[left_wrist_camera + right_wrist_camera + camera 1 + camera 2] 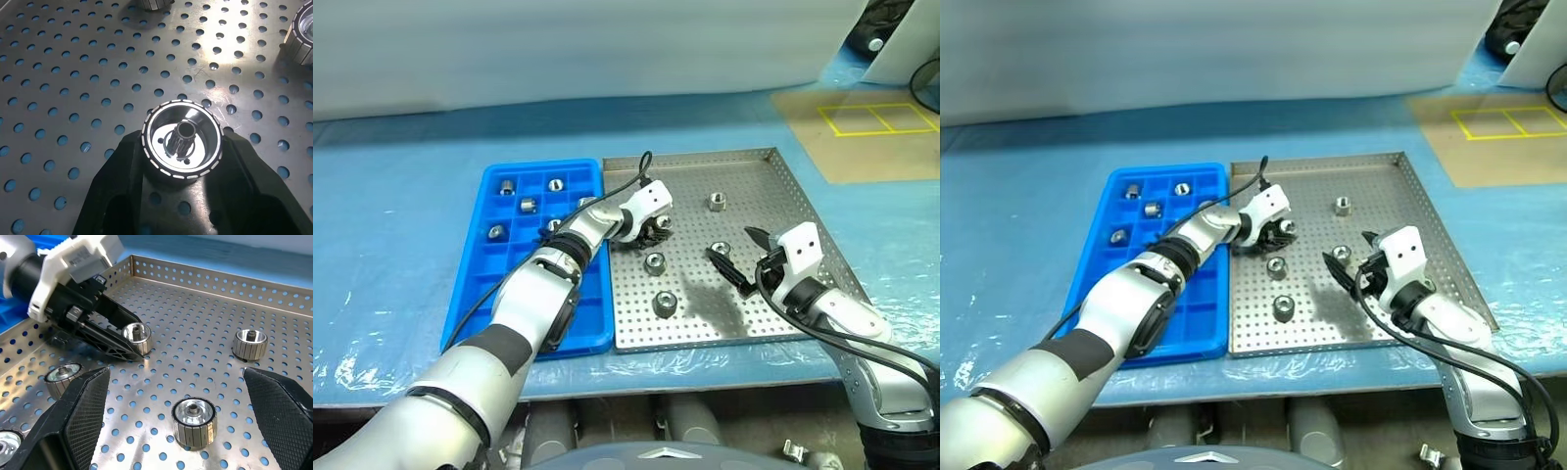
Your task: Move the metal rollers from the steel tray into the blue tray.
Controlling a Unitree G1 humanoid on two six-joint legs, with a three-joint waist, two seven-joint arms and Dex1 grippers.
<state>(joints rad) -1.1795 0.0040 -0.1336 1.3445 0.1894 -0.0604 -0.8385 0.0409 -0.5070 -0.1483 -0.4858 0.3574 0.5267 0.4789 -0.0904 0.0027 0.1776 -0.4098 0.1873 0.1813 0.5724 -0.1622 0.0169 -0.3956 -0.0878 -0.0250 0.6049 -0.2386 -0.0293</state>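
Black fingers of the left gripper (656,231) clamp one small shiny silver roller (181,139) near the left edge of the perforated steel tray (773,176), beside the compartmented blue plastic tray (475,279), while the right gripper (737,257) hangs wide.

The steel tray (773,186) is silver, its floor patterned all over with rows of small round holes showing blue beneath. Just beside it, the blue tray (484,284) is bright blue. The metal rollers (194,421) on the steel tray are shiny silver with ribbed sides. The pale blue table sheet (391,196) surrounds the steel tray.
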